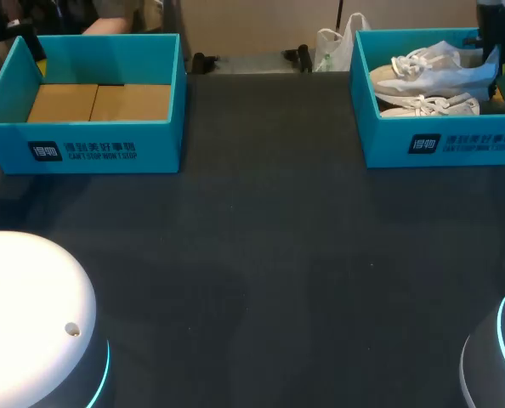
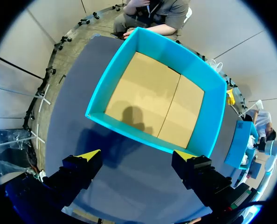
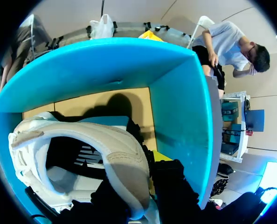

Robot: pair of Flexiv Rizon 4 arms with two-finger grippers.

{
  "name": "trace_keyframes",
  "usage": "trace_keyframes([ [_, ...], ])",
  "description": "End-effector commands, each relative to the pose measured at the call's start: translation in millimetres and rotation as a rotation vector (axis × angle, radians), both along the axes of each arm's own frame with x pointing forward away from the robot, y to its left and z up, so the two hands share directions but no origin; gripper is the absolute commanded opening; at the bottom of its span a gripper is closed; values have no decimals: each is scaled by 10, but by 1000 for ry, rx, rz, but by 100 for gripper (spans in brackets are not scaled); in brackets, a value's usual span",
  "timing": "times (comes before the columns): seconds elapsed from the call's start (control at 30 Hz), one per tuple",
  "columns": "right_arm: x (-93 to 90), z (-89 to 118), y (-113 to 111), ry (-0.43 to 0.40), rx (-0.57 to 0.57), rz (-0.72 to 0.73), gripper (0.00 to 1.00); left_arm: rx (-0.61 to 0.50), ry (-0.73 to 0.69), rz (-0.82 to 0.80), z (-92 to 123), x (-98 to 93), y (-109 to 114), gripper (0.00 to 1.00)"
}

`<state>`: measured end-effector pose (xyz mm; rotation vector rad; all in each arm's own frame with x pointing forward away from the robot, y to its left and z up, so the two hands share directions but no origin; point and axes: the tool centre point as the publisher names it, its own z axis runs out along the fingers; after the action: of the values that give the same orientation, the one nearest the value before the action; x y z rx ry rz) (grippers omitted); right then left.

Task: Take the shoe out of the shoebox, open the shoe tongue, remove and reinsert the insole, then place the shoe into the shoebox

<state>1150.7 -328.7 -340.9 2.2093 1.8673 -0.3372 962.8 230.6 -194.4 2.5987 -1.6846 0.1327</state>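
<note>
While the right gripper (image 3: 137,184) is clamping the collar of the white sneaker (image 3: 106,140) inside its shoebox (image 3: 178,116), the shoe's length is seemingly running sideways from that grip, toward my left; the left gripper (image 2: 137,156) is hanging wide open over the other shoebox (image 2: 213,116), well apart.

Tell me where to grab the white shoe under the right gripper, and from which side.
Grip the shoe by its collar rim beside the opening, coming down from above. The opening faces the right wrist camera, so the thin rim can be straddled, while the shoebox walls likely block a sideways approach.
</note>
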Motion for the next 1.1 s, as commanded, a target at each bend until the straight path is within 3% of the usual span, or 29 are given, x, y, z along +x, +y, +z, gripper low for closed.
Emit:
trace_keyframes([
  [0.03, 75, -94, -22, 6, 5, -4, 0, 2, -1, 1, 4, -13, -2, 100],
  [0.57, 151, -224, -33, -6, 15, -32, 0, 2, -1, 1, 4, -13, -2, 100],
  [0.6, 142, -214, -33, -6, 16, -34, 19, 2, -1, 1, 4, -13, -2, 100],
  [0.63, 135, -195, -33, -6, 16, -37, 45, 2, -1, 1, 4, -13, -2, 100],
  [0.67, 126, -171, -33, -9, 16, -37, 90, 2, -1, 1, 4, -13, -2, 100],
  [0.7, 119, -145, -37, -13, 15, -38, 100, 2, -1, 1, 4, -13, -2, 100],
  [0.93, 93, -50, -84, -26, 17, -47, 100, 2, -1, 1, 4, -13, -2, 100],
  [1.1, 42, 166, -54, -38, 34, -56, 100, 2, -1, 1, 4, -13, -2, 100],
])
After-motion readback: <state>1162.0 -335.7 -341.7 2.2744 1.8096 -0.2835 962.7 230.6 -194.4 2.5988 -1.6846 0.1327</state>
